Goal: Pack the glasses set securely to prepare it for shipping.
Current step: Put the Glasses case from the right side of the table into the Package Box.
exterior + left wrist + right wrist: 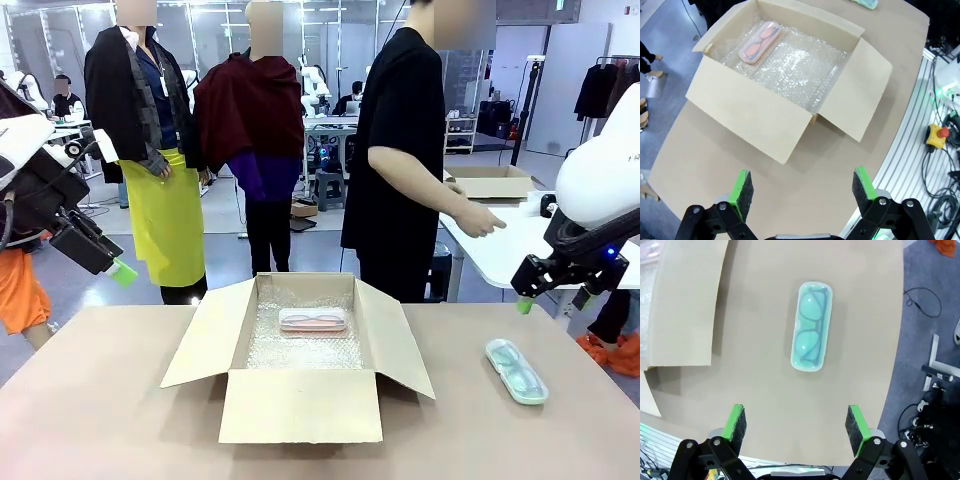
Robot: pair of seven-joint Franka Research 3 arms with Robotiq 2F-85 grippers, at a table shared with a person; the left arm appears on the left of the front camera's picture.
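Front view first: pink case (313, 320) flat on the bubble wrap (300, 352) inside the open box (300, 405), over toward the far wall, long side running left to right. Mint case (516, 371) out on the bare surface (100, 420), right of the box, clear of the right flap, angled a bit. Same mint case in the right wrist view, lid up, glasses showing through, nothing touching it.

Right claw (796, 409) hanging above it, fingers spread wide, green pads empty. In the front view, up in the air at the right edge, just over and behind the case.

Left claw (801, 172) also wide open and gripping nothing, raised off the left side, looking down on the box from near a corner of the surface. From there: flaps folded out, wrap lining the floor, pink case tucked by one wall, rest of the wrap bare.

Person (400, 150) in a black tee at the far side, turned sideways, one hand (480, 222) held out.
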